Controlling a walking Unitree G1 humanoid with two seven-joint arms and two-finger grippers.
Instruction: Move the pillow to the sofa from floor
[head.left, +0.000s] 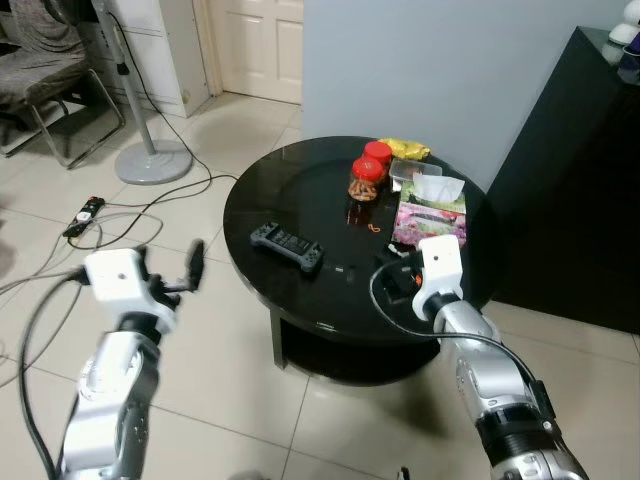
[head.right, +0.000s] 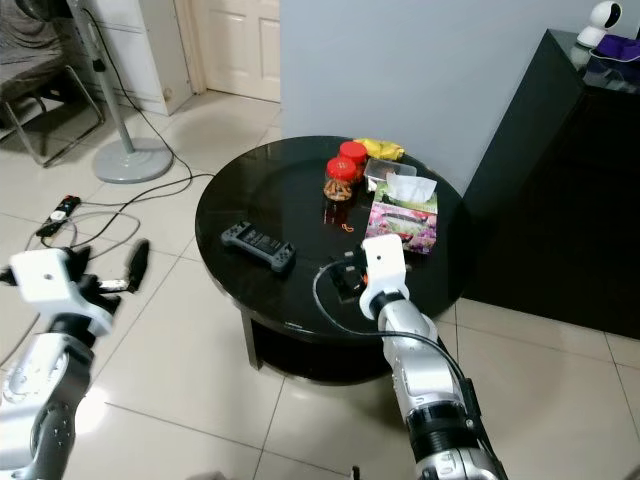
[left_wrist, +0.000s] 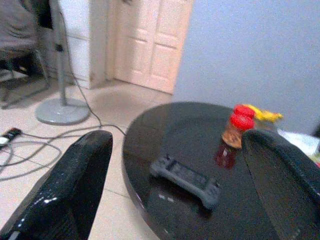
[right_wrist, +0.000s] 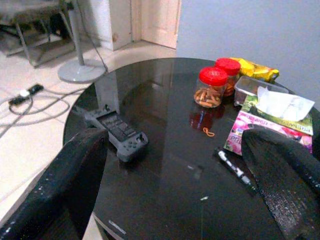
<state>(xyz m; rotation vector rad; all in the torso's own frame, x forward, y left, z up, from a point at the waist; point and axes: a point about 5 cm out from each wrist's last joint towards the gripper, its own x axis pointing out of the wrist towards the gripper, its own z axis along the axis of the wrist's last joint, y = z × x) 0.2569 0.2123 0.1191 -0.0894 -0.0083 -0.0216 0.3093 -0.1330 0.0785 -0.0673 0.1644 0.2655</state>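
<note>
My left gripper (head.left: 190, 264) is raised over the tiled floor, just left of a round black table (head.left: 300, 190). In the left wrist view its fingers (left_wrist: 75, 180) stand wide apart with nothing between them. My right gripper (right_wrist: 177, 136) hovers over the table's near right part, open and holding nothing. Its white wrist (head.left: 440, 265) sits above the table's front edge. Both wrist views look across the tabletop towards a black game controller (head.left: 287, 247).
On the table stand two red-lidded jars (head.left: 366, 180), a tissue pack (head.left: 432, 210) and a yellow packet (head.left: 405, 149). A fan base (head.left: 153, 160), cables and a power strip (head.left: 84, 215) lie on the floor to the left. A black cabinet (head.left: 580, 180) stands to the right.
</note>
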